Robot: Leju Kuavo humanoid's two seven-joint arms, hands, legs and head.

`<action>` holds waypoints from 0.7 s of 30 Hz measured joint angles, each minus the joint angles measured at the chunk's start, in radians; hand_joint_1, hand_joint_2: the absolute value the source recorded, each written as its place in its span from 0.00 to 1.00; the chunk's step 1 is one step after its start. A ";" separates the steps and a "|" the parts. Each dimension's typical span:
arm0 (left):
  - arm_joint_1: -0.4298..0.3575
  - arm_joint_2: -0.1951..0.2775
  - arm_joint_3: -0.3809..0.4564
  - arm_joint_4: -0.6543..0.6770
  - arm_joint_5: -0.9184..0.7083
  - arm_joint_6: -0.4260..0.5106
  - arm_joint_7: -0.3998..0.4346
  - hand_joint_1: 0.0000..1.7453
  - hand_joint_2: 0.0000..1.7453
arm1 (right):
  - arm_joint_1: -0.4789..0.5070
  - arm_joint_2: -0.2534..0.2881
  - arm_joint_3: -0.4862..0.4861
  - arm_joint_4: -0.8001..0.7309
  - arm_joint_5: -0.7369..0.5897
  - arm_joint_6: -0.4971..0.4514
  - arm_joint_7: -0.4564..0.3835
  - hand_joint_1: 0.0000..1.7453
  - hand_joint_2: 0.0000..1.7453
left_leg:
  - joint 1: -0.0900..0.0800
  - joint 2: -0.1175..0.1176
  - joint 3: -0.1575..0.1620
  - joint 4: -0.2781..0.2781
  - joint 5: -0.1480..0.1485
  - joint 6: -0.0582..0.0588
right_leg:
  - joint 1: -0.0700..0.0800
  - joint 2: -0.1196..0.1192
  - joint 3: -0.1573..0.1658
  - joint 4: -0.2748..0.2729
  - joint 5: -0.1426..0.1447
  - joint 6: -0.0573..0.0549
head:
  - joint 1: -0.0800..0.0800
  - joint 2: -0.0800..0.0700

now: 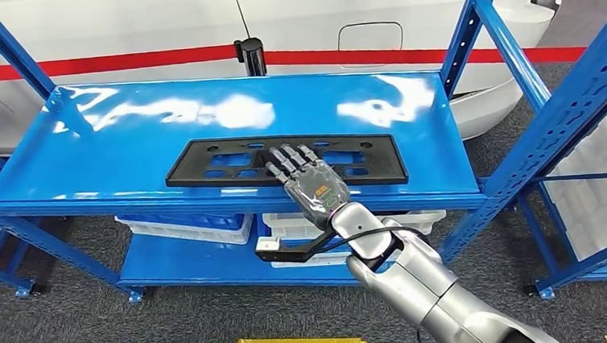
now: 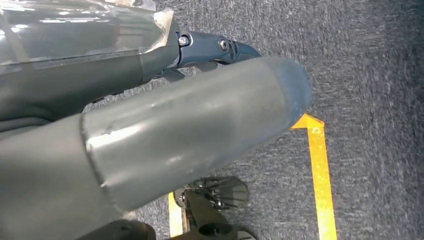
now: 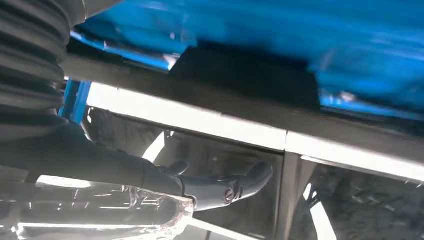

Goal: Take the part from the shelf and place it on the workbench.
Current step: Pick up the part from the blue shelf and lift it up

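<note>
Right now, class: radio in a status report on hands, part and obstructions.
Right hand open, fingers spread above the black part. Part flat on blue shelf, not gripped. Left hand hanging over floor. Nothing blocking.

The head view looks forward and down from high up onto the blue shelf (image 1: 223,112). The left wrist view hangs low, facing the grey carpet (image 2: 370,60) and yellow floor tape (image 2: 320,180). The right wrist view sits very close to the same shelf's (image 3: 310,45) front edge, blurred.
</note>
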 joint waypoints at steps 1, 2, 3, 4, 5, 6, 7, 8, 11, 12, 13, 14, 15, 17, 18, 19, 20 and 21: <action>0.000 0.000 0.000 0.000 0.000 -0.001 -0.001 0.00 0.00 | -0.006 0.004 0.000 0.010 0.001 -0.001 0.002 0.00 1.00 | 0.003 0.002 -0.032 0.064 -0.029 -0.007 | -0.001 0.000 0.004 -0.001 -0.003 -0.006 | -0.001 0.000; 0.001 0.000 0.000 0.000 -0.001 -0.001 -0.001 0.00 0.00 | -0.010 0.007 0.000 0.019 0.002 -0.001 0.004 0.00 1.00 | 0.005 0.003 -0.062 0.123 -0.054 -0.011 | -0.001 -0.001 0.007 -0.001 -0.007 -0.010 | -0.002 0.000; 0.001 0.000 0.000 0.000 -0.001 -0.002 -0.001 0.00 0.00 | -0.013 0.009 0.000 0.026 0.002 -0.001 0.005 0.00 1.00 | 0.007 0.004 -0.086 0.167 -0.072 -0.015 | 0.000 -0.001 0.009 -0.001 -0.009 -0.013 | -0.002 0.000; 0.001 0.000 0.000 0.000 -0.001 -0.002 -0.001 0.00 0.00 | -0.014 0.010 0.000 0.030 0.002 -0.001 0.006 0.00 1.00 | 0.008 0.004 -0.100 0.191 -0.081 -0.016 | 0.000 -0.002 0.010 -0.001 -0.010 -0.014 | -0.002 0.000; 0.001 0.000 0.000 0.000 -0.001 -0.002 -0.001 0.00 0.00 | -0.014 0.010 0.000 0.030 0.002 -0.001 0.006 0.00 1.00 | 0.008 0.004 -0.101 0.192 -0.081 -0.016 | 0.000 -0.002 0.010 -0.001 -0.010 -0.014 | -0.002 0.000; 0.001 0.000 0.000 0.000 -0.001 -0.002 -0.001 0.00 0.00 | -0.014 0.010 0.000 0.030 0.002 -0.001 0.006 0.00 1.00 | 0.008 0.004 -0.101 0.192 -0.081 -0.016 | 0.000 -0.002 0.010 -0.001 -0.010 -0.014 | -0.002 0.000; 0.001 0.000 0.000 0.000 -0.001 -0.002 -0.001 0.00 0.00 | -0.014 0.010 0.000 0.030 0.002 -0.001 0.006 0.00 1.00 | 0.008 0.004 -0.101 0.192 -0.081 -0.016 | 0.000 -0.002 0.010 -0.001 -0.010 -0.014 | -0.002 0.000; 0.001 0.000 0.000 0.000 -0.001 -0.002 -0.001 0.00 0.00 | -0.014 0.010 0.000 0.030 0.002 -0.001 0.006 0.00 1.00 | 0.008 0.004 -0.101 0.193 -0.082 -0.017 | 0.000 -0.002 0.010 -0.001 -0.010 -0.014 | -0.002 0.000; 0.002 0.000 0.000 0.000 -0.001 -0.002 -0.001 0.00 0.00 | -0.015 0.011 0.000 0.037 0.004 -0.003 0.007 0.00 1.00 | 0.009 0.004 -0.119 0.216 -0.082 -0.019 | 0.000 -0.002 0.013 -0.001 -0.012 -0.015 | -0.002 0.000; 0.002 0.000 0.000 0.000 -0.001 -0.002 -0.001 0.00 0.00 | -0.016 0.013 0.000 0.046 0.006 -0.007 0.009 0.00 1.00 | 0.011 0.004 -0.123 0.208 -0.063 -0.020 | 0.000 -0.001 0.017 -0.001 -0.015 -0.014 | -0.002 0.000; 0.002 0.000 0.000 0.000 -0.002 -0.001 -0.001 0.00 0.00 | -0.019 0.017 0.000 0.061 0.008 -0.010 0.009 0.00 1.00 | 0.012 0.006 -0.101 0.142 -0.021 -0.017 | 0.003 0.001 0.024 0.000 -0.023 -0.009 | -0.002 0.000; 0.001 0.000 0.000 0.000 -0.002 -0.001 -0.001 0.00 0.00 | -0.021 0.021 0.000 0.079 0.008 -0.014 0.010 0.00 1.00 | 0.012 0.008 -0.073 0.068 0.021 -0.006 | 0.006 0.003 0.030 0.003 -0.033 0.002 | -0.001 0.000; -0.001 0.000 0.000 0.000 -0.003 0.000 -0.002 0.00 0.00 | -0.022 0.025 0.000 0.095 0.009 -0.019 0.010 0.21 1.00 | 0.011 0.010 -0.038 -0.013 0.060 0.009 | 0.008 0.004 0.015 0.041 -0.057 0.010 | 0.000 0.000; -0.004 -0.001 0.001 0.000 -0.002 -0.001 -0.008 0.00 0.00 | -0.019 0.027 0.000 0.115 0.007 -0.028 0.010 0.69 1.00 | 0.009 0.014 -0.004 -0.078 0.082 0.037 | 0.010 0.003 -0.057 0.177 -0.117 0.016 | 0.004 0.000; -0.004 -0.002 0.002 0.000 0.002 -0.003 -0.017 0.00 0.00 | -0.017 0.026 0.000 0.120 0.007 -0.031 0.009 0.93 1.00 | 0.008 0.014 -0.003 -0.079 0.081 0.041 | 0.009 0.002 -0.103 0.256 -0.143 0.013 | 0.005 0.000; -0.004 -0.002 0.003 0.000 0.008 -0.006 -0.032 0.00 0.00 | -0.014 0.025 0.000 0.123 0.007 -0.034 0.008 0.96 1.00 | 0.008 0.014 -0.003 -0.078 0.081 0.041 | 0.009 0.002 -0.128 0.296 -0.151 0.015 | 0.005 0.000; -0.003 -0.002 0.006 0.000 0.016 -0.009 -0.055 0.00 0.00 | -0.011 0.024 0.000 0.126 0.007 -0.036 0.007 0.94 1.00 | 0.007 0.014 -0.003 -0.078 0.081 0.040 | 0.008 0.002 -0.132 0.295 -0.143 0.022 | 0.005 0.000; -0.003 -0.003 0.010 0.000 0.026 -0.008 -0.083 0.00 0.00 | -0.008 0.024 0.000 0.128 0.006 -0.039 0.005 0.93 1.00 | 0.008 0.013 -0.002 -0.078 0.081 0.040 | 0.007 0.002 -0.117 0.260 -0.123 0.030 | 0.005 0.000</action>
